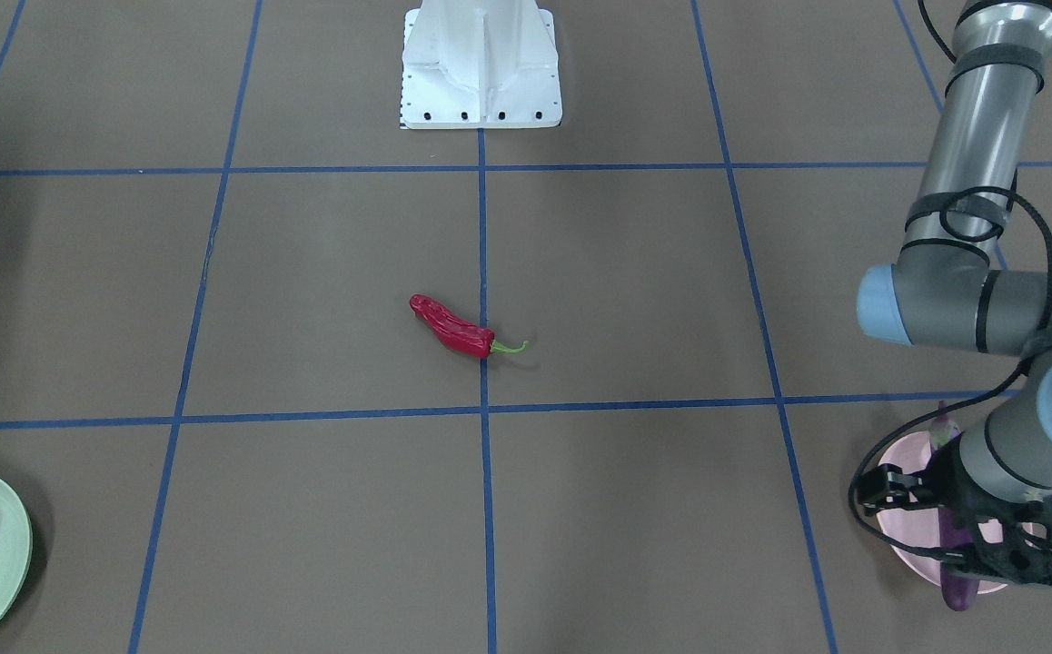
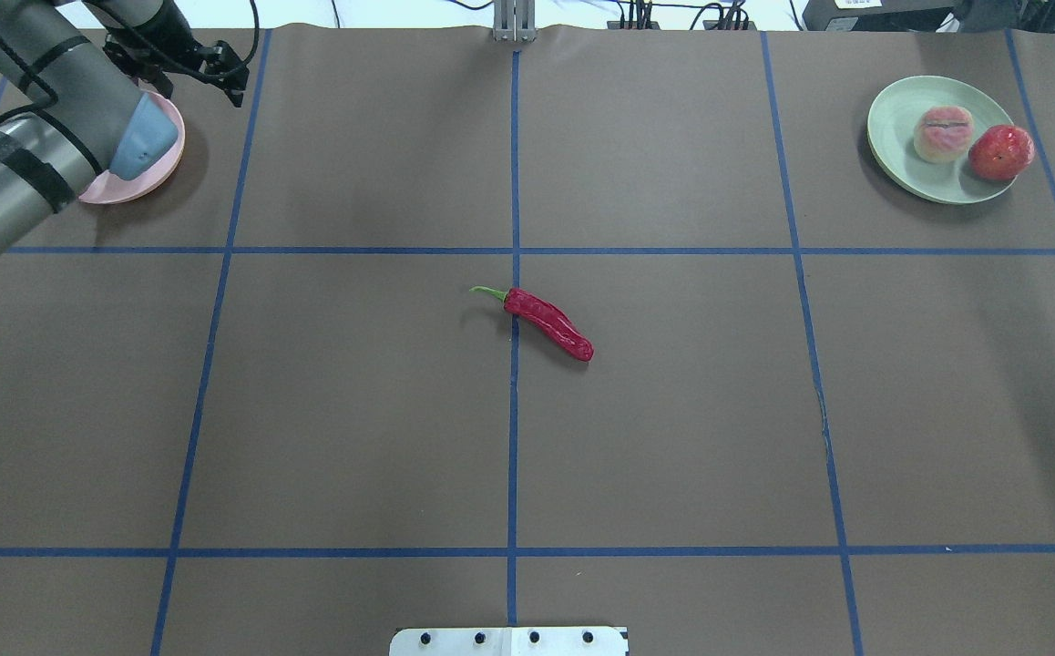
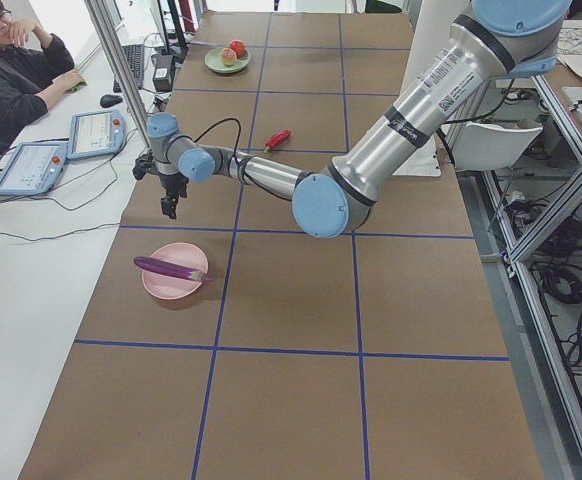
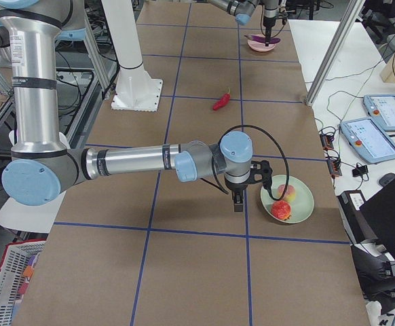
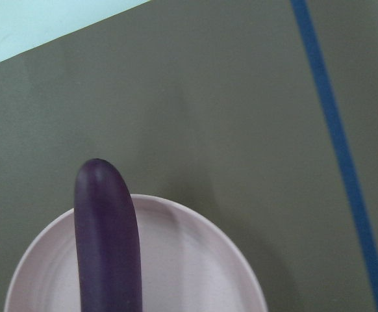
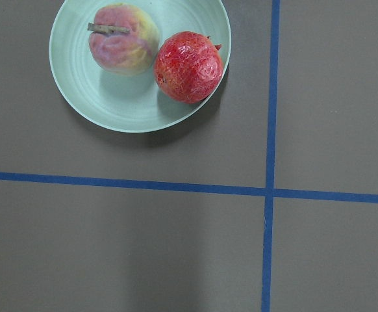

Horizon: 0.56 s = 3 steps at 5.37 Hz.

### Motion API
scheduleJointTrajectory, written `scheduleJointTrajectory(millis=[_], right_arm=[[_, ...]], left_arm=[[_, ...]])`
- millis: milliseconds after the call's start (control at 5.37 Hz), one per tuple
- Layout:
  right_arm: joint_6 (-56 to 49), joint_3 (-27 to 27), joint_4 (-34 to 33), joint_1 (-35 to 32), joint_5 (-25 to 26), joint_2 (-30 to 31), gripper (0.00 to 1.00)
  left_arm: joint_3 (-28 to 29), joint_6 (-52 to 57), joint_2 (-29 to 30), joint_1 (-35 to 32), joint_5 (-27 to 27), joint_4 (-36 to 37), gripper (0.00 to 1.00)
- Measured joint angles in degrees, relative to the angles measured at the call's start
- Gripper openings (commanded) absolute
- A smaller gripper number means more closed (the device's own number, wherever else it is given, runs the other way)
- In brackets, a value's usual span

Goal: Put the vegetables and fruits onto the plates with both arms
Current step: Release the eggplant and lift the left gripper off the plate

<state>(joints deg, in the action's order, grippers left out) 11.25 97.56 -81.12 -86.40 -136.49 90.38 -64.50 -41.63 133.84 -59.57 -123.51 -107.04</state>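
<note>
The purple eggplant point(image 3: 166, 268) lies across the pink plate point(image 3: 166, 288) at the table's far left; it also shows in the left wrist view point(image 5: 108, 240). My left gripper point(image 3: 169, 207) hangs above the plate, apart from the eggplant, and looks open and empty point(image 1: 1017, 559). The red chili pepper point(image 2: 550, 323) lies at the table's centre. The peach point(image 2: 943, 133) and the pomegranate point(image 2: 1000, 152) sit on the mint green plate point(image 2: 896, 137). My right gripper point(image 4: 237, 202) hovers beside that plate. I cannot tell whether it is open or shut.
The white base block point(image 1: 481, 68) stands at the robot's edge of the table. An operator point(image 3: 11, 70) sits past the far edge with tablets point(image 3: 31, 165). A metal post point(image 3: 121, 70) rises near the pink plate.
</note>
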Motion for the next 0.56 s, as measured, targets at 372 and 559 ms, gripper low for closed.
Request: scheduleJointTrajectory(millis=[372,559], right_arm=[[0.0,0.0,0.0,0.0,0.1,-0.1,1.0],[0.0,0.0,0.0,0.0,0.1,-0.1,1.0]], left_arm=[[-7.8,-30.9,2.9,11.4,2.6,2.4,1.0],[-9.6,-43.6,5.5,18.3,7.9,7.2,1.0]])
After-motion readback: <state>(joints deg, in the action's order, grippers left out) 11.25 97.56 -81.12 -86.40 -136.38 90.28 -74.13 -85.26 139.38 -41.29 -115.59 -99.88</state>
